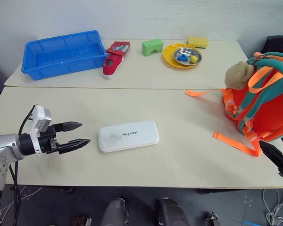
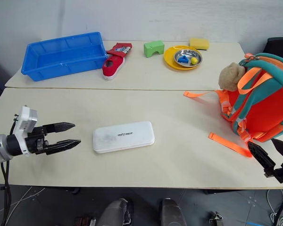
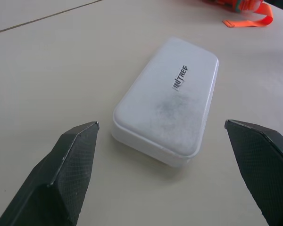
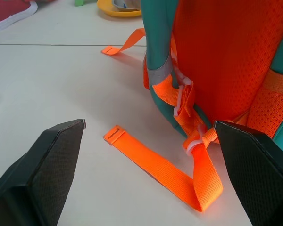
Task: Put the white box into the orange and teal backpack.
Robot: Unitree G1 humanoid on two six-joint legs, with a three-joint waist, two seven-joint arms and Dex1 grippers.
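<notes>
Since the white box (image 1: pixel 128 135) lies flat around the middle of the near table (image 1: pixel 179 155), wide and smooth, likely to slip or skid away if pinched across a rounded corner. Left gripper (image 1: pixel 74 135) hovering just off its left end, fingers spread apart, holding nothing. Right gripper (image 2: pixel 269 157) at the right edge, fingers likewise apart and empty, close to the trailing orange straps (image 4: pixel 165 172); easy to snag one and drag or topple the bag. Orange and teal backpack (image 1: pixel 269 101) upright at the far right, well apart from the box; opening not visible, so cannot tell whether unzipped. Tan plush toy (image 1: pixel 238 75) resting against its upper side.

Blue bin (image 1: pixel 63 52) on the far table, apparently empty. Yellow plate (image 1: pixel 172 56) holding a metal bowl (image 1: pixel 187 56) with small blue and yellow pieces inside.
</notes>
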